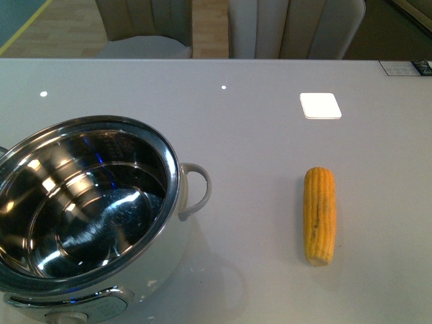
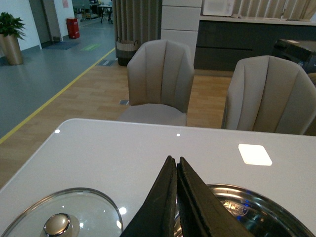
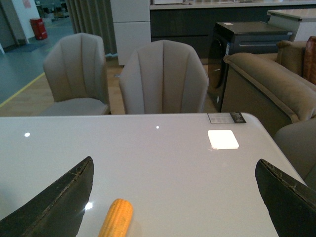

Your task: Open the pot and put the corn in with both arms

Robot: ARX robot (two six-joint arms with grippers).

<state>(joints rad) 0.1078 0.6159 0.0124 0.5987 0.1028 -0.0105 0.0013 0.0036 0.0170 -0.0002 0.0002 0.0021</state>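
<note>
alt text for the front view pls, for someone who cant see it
A lidless pot, shiny steel inside and empty, sits at the lower left of a pale table, its white loop handle toward a corn cob lying apart on the right. A small white square lies beyond the cob; chairs stand at the far edge.

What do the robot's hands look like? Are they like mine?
Not like yours. Each has two flat black fingers narrowing to a point. Both grippers have a fine streaked texture.
</note>
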